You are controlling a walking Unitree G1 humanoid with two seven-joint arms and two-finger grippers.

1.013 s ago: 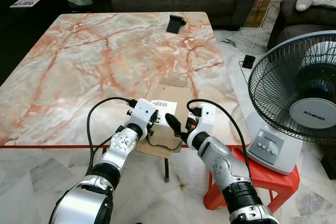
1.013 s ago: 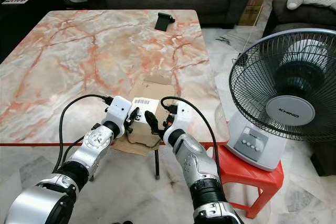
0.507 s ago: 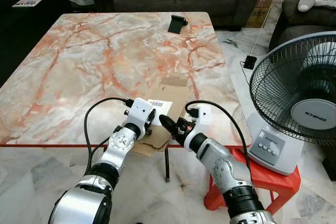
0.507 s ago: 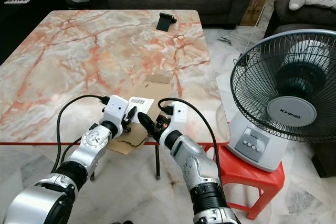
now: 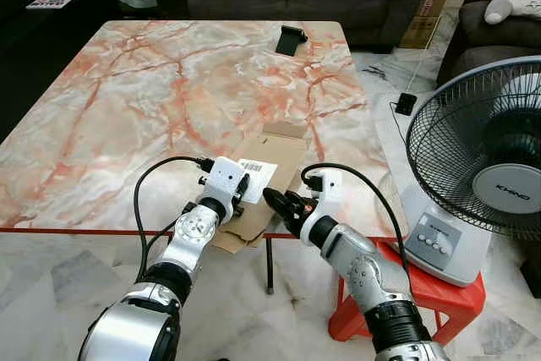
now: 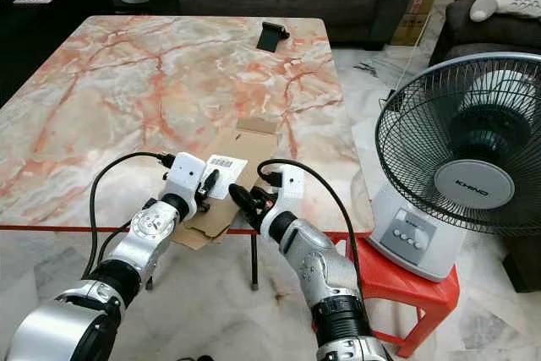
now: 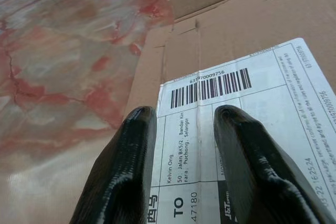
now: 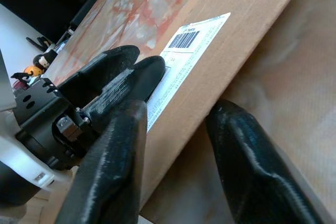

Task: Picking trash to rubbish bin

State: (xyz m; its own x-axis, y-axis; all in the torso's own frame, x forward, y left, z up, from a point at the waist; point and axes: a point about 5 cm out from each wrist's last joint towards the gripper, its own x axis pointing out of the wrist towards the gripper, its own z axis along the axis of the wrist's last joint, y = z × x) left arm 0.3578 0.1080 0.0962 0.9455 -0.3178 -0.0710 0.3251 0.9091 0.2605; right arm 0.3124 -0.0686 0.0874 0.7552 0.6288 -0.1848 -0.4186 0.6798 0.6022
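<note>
Flattened now, the cardboard box (image 5: 269,177) is lying about as low as a second ago, when it was already flat between the two grippers at the near edge of the marble table (image 5: 127,99); half a second ago it was lying flat too, and it is now sagging down with its near flap hanging over the table's edge. Nothing is sitting inside it, since it is no longer holding any shape as a container. Its white shipping label (image 7: 239,124) is facing upward. Over on the left, the left gripper (image 5: 239,193) is resting right on that label, its two black fingers (image 7: 122,174) spread apart and lying flat against the paper without pinching it, so the carton is directly under and ahead of those tips. On the other side, the right gripper (image 5: 277,206) is reaching in from the box's right edge, its fingers (image 8: 247,166) parted too, with the cardboard's edge sitting between them; I cannot tell whether either finger is actually touching the board. Both pincers are pointing toward each other with the brown sheet lying between them. Beyond the grippers, further up the table, a small black object (image 5: 290,39) is lying near the far edge, and off to the right a standing fan (image 5: 482,150) is sitting on a red stool (image 5: 423,289).
</note>
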